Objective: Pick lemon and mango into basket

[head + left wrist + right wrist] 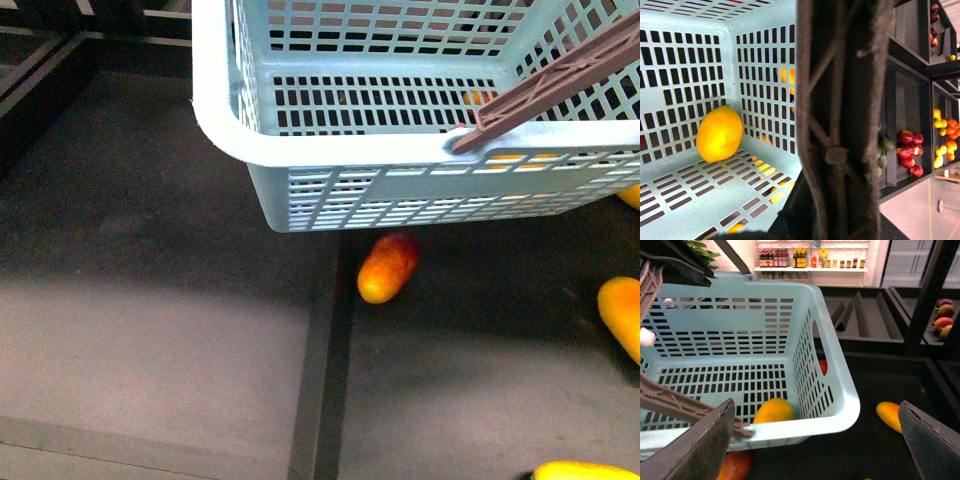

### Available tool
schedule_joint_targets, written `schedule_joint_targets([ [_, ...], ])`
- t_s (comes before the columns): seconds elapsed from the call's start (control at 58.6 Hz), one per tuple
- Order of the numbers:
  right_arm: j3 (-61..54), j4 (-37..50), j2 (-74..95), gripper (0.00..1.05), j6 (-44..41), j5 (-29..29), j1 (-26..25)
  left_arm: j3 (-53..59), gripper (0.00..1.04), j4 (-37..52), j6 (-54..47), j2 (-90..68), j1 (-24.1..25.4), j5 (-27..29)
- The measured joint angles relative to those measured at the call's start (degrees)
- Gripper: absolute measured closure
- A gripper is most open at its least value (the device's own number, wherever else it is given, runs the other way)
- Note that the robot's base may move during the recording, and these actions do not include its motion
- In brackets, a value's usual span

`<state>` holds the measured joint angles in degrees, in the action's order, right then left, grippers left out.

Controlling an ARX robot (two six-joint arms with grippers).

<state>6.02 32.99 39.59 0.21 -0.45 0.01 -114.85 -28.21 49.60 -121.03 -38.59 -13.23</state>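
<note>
Although the lemon (720, 133) already lies in the basket (330, 150), the mango (890, 416) is outside it, on the dark surface (150, 330) just beyond the basket's rounded corner. The lemon rests on the slotted base, leaning against a side wall near a corner; the right wrist view shows it tucked into the near corner below the rim.

The right claw (815, 404) is spread wide with nothing between its fingers (705, 450), and it hovers above that corner, with the mango showing between the fingers. The left claw's state cannot be told: in its wrist view a brown trussed handle (840, 120) fills the middle of the picture and no finger shows clearly.

From the front, the other handle (560, 85) lies slanted across the rim. A red mango (388, 267) lies on the surface just beside the basket's near wall, next to a divider. Shelves (905, 100) beside the basket hold red apples (910, 145) and other fruit.
</note>
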Motion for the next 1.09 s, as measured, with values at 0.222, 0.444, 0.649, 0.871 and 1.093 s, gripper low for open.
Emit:
schedule_joint_targets([
  [0.222,1.03,-3.30,0.66,0.09,2.21,2.93,0.59,0.00,1.00,-0.02,-0.68,0.00,0.15,1.11],
  [0.444,18.95,-37.11,14.67,0.09,20.17,11.34,-11.41,-0.02,1.00,-0.02,-0.35,-0.07,-0.70,-0.28],
  [0.649,22.12,-19.28,33.16,0.09,3.50,-2.71,-26.43,-0.02,1.00,-0.02,-0.04,-0.09,-1.16,-0.92],
  [0.871,26.45,-9.92,53.79,0.09,-16.52,-6.49,-32.39,-0.02,1.00,-0.02,-0.15,-0.09,-0.72,0.24],
  [1.093,30.36,-2.84,72.81,0.09,-26.18,-6.01,-28.96,-0.02,1.00,-0.02,-0.22,-0.09,-0.74,-0.31],
])
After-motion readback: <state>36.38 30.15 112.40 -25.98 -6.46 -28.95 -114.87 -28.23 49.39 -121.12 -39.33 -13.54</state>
